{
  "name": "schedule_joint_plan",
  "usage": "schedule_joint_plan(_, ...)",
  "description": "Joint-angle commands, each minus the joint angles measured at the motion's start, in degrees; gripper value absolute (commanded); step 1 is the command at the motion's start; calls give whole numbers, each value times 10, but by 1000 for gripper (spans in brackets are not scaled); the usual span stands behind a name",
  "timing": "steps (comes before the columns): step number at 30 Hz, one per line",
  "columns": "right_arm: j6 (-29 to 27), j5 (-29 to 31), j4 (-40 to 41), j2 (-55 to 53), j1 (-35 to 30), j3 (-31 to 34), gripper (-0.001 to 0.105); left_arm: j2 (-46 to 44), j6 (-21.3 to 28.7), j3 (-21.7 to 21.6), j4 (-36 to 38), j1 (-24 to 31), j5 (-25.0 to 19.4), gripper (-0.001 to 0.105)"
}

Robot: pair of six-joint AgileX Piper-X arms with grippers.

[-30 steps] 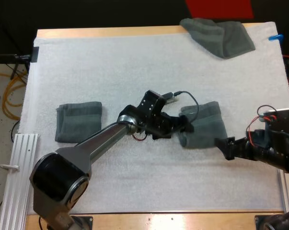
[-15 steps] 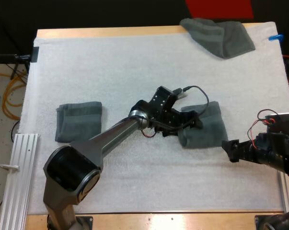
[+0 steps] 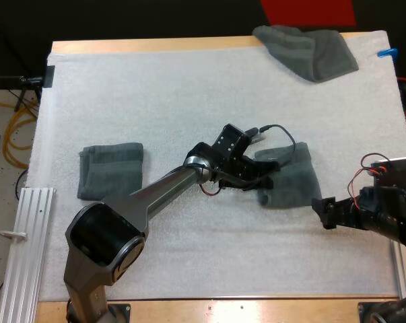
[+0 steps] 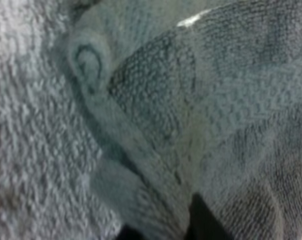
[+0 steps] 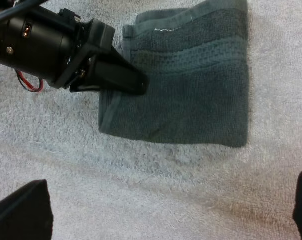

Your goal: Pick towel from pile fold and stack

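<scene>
White mat (image 3: 189, 101) on bench (image 3: 155, 46). Folded towel (image 3: 293, 180) right of mat centre: soft, light, floppy; judged best pinched at doubled edge. Left end effector (image 3: 264, 178) at that edge, gripping it. Right end effector (image 3: 322, 214) released, just beside towel. Second folded towel (image 3: 110, 169) well apart.

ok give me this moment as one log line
left hand at left edge of middle towel | right hand open, clear of it | folded towel on mat's left | crumpled towel at far edge
</scene>
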Motion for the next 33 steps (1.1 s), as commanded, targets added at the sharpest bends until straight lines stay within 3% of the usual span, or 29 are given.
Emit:
schedule_joint_plan(1,-7,0,1,-4,1,0,94,-1,19,-2,-7,-4,12,0)
schedule_joint_plan(8,-7,0,1,-4,1,0,94,-20,111,-13,18,8,10,0)
schedule_joint_plan(15,-7,0,0,-4,1,0,94,-82,266,-34,129,62,-74,0)
schedule_joint_plan(21,-7,0,0,-4,1,0,94,-127,427,-60,286,132,-194,0)
schedule_joint_plan(26,-7,0,-5,-4,1,0,94,-157,524,-61,378,203,-349,0)
schedule_joint_plan(29,-7,0,-6,-4,1,0,94,-174,544,-61,393,247,-385,0)
schedule_joint_plan(33,-7,-1,-8,-4,1,0,94,-197,547,-61,395,304,-388,0)
